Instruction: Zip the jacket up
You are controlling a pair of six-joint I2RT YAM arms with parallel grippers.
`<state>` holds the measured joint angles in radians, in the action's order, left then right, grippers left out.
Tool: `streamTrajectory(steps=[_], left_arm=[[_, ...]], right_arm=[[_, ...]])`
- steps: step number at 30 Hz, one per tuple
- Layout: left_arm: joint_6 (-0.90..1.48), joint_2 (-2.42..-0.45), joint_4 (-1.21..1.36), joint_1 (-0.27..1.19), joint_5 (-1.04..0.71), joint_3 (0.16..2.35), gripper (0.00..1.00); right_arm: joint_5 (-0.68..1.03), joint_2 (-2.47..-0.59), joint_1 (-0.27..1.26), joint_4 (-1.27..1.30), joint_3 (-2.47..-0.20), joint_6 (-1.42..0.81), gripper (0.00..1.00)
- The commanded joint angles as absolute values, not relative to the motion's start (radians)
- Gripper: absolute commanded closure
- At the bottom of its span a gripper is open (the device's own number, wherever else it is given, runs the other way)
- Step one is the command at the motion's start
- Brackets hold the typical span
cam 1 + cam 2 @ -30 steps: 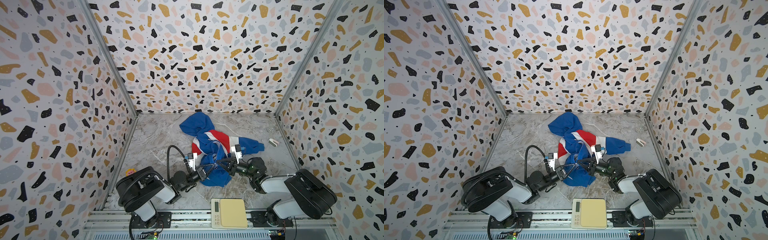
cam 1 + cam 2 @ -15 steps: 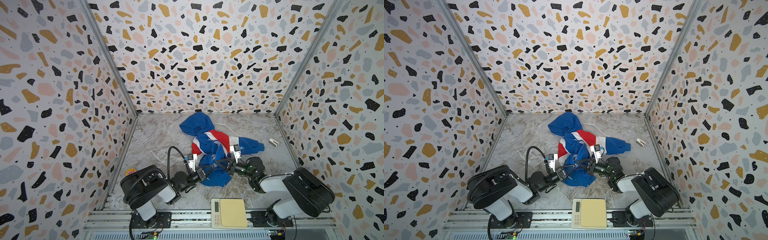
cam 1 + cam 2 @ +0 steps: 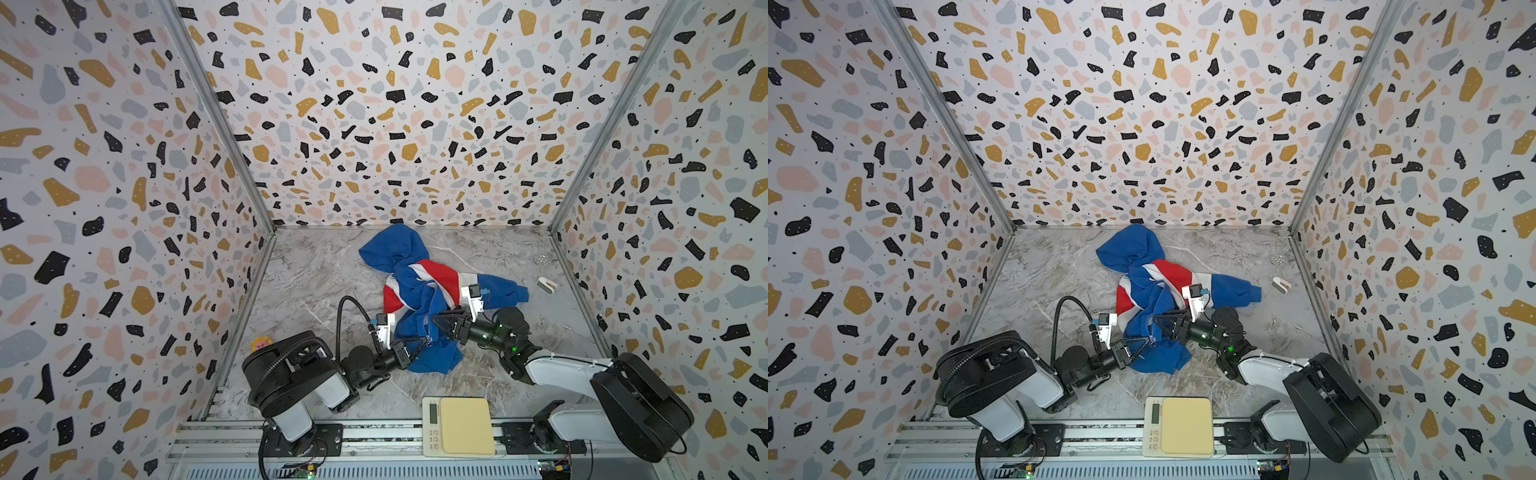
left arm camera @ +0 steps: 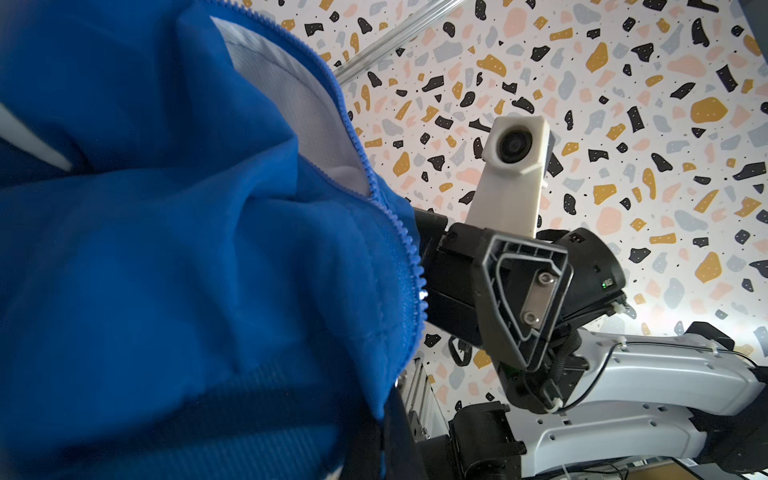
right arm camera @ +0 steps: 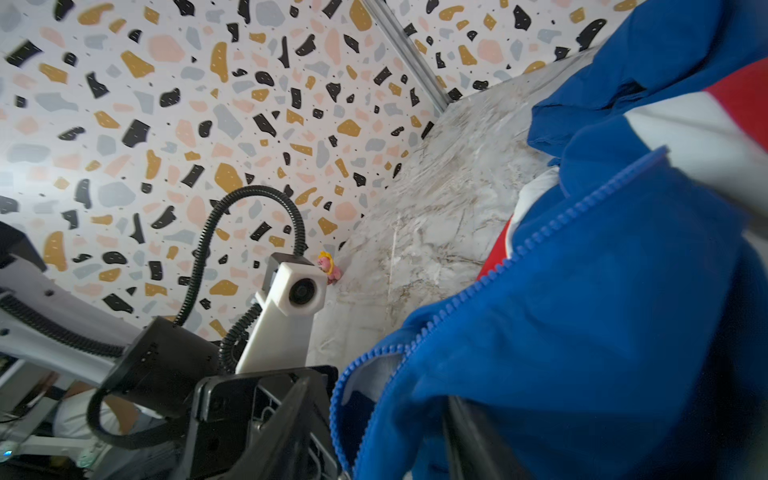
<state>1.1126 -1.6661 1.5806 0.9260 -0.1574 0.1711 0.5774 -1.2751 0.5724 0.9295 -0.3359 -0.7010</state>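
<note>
The blue jacket (image 3: 415, 286) (image 3: 1148, 282) lies crumpled mid-floor, its red and white bands facing up. My left gripper (image 3: 423, 341) (image 3: 1148, 343) is shut on the jacket's near edge by the zipper. In the left wrist view the blue cloth (image 4: 187, 249) covers the left gripper (image 4: 386, 440). My right gripper (image 3: 436, 322) (image 3: 1158, 322) sits just beyond it with its jaws apart. In the right wrist view the jacket (image 5: 602, 311) and its zipper teeth (image 5: 540, 232) hang loosely between the spread fingers (image 5: 291, 415). The zipper's two sides are apart.
A cream kitchen scale (image 3: 459, 426) stands at the front edge between the arm bases. A small white clip-like object (image 3: 546, 285) lies by the right wall. A little pink and yellow toy (image 3: 261, 344) (image 5: 328, 268) sits by the left wall. Patterned walls close three sides.
My right gripper has gone from shut on the jacket to jaws apart, releasing the cloth. The left gripper stays shut but has moved down a little.
</note>
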Motion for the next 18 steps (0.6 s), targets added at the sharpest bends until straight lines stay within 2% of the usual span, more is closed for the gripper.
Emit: streamTrajectory(steps=[1, 7, 10, 13, 14, 15, 18], left_arm=[[1.101, -1.647, 1.639, 0.932, -0.183, 0.153, 1.00], [1.125, -1.654, 1.627, 0.936, -0.204, 0.140, 1.00], [1.129, -1.654, 1.626, 0.937, -0.210, 0.142, 1.00], [1.127, -1.657, 1.627, 0.936, -0.211, 0.149, 1.00], [1.129, -1.659, 1.630, 0.937, -0.211, 0.150, 1.00], [1.130, -1.663, 1.636, 0.938, -0.211, 0.152, 1.00], [1.133, -1.672, 1.654, 0.937, -0.212, 0.152, 1.00]], right_arm=[[0.487, -1.176, 0.573, 0.658, -0.364, -0.529, 0.44], [0.341, -0.924, 0.614, 0.484, -0.274, -0.357, 0.42], [0.436, -0.871, 0.606, 0.453, -0.257, -0.429, 0.37], [0.586, -0.914, 0.604, 0.443, -0.266, -0.501, 0.35], [0.628, -0.933, 0.606, 0.473, -0.258, -0.524, 0.34], [0.667, -0.950, 0.610, 0.520, -0.244, -0.549, 0.29], [0.711, -0.974, 0.622, 0.654, -0.201, -0.583, 0.28]])
